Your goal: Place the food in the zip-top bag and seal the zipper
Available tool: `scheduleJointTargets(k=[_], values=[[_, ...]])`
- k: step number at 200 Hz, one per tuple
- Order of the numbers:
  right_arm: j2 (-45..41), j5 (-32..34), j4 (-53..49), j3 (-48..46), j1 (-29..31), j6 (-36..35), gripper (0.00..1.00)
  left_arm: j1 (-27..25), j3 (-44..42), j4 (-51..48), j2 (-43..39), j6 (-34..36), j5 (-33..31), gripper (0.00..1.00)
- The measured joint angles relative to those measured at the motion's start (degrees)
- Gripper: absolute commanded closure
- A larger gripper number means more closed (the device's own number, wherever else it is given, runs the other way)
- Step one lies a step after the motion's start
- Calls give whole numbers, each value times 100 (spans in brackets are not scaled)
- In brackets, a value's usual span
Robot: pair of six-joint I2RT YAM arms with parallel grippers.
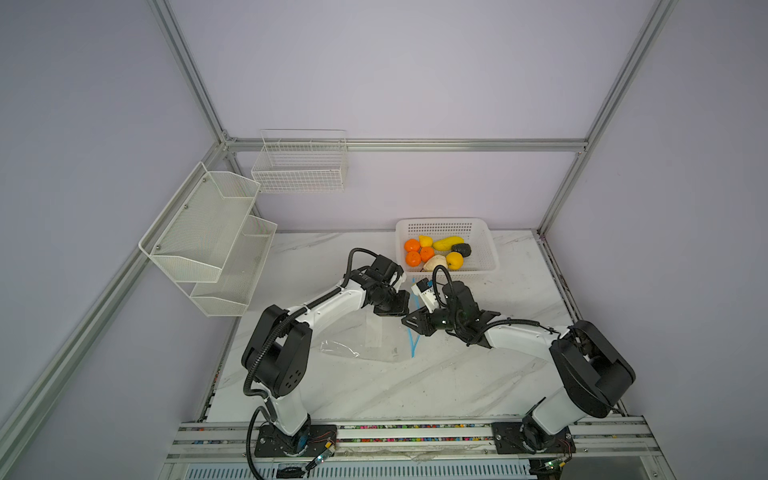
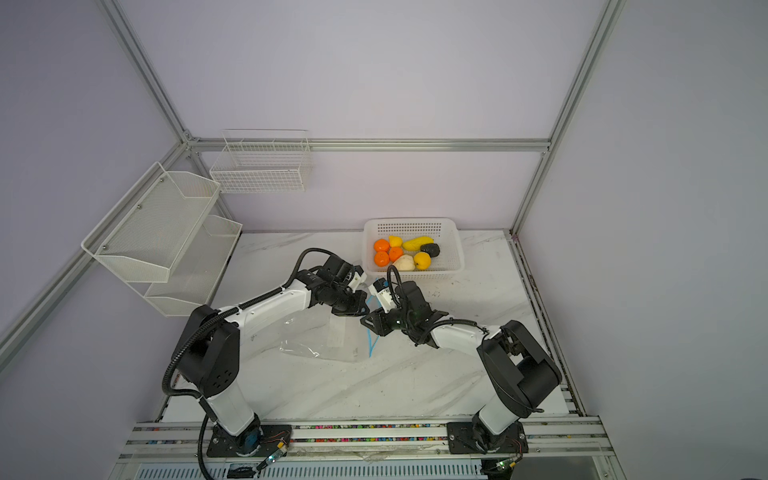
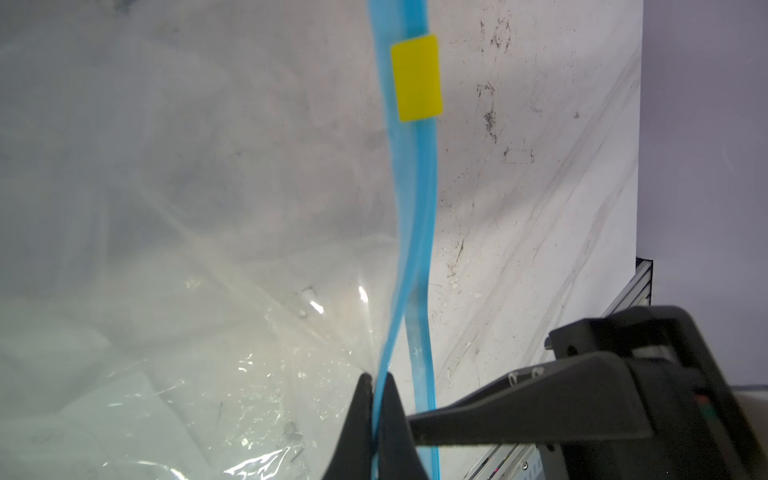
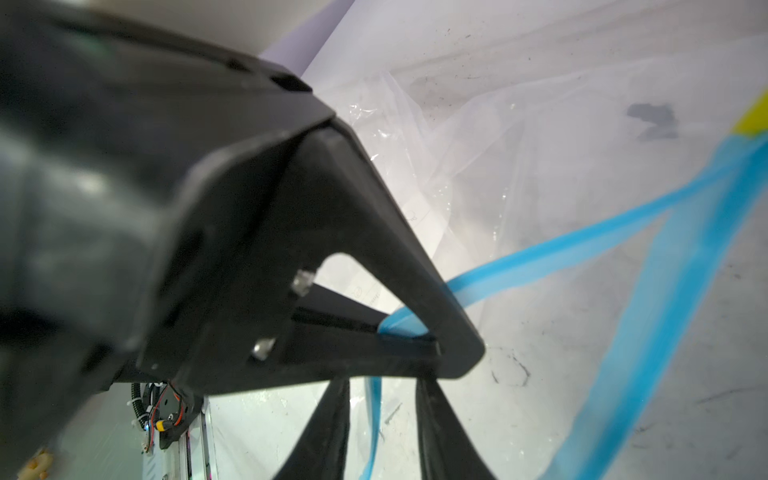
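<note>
My left end effector (image 3: 376, 380) is clamped on one lip of the zipper (image 3: 415, 208), which runs straight away from the basket (image 1: 446, 222) of food (image 1: 428, 253) along the bag (image 1: 357, 336) on the bench (image 1: 457, 374), and my right end effector (image 4: 380, 399), jaws apart, straddles what looks like the other lip, both wrists bent low, nose to nose.

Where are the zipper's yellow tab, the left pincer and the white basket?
yellow tab (image 3: 417, 77): left wrist view, middle of its face.
left pincer (image 3: 377, 380): left wrist view, midway between its fingertips, which pinch the zipper (image 3: 415, 232).
white basket (image 1: 440, 229): in a top view, on its perforated back wall.
</note>
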Motion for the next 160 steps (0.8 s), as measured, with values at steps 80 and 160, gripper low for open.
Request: scheduleJointTargets(k=[80,160], values=[[-1429,1165,-540,-44,-17,74,68,31,0,-181,0,-22,-107,100],[-448,1878,-885,234,-50,251,65,192,0,-173,0,-229,-105,100]])
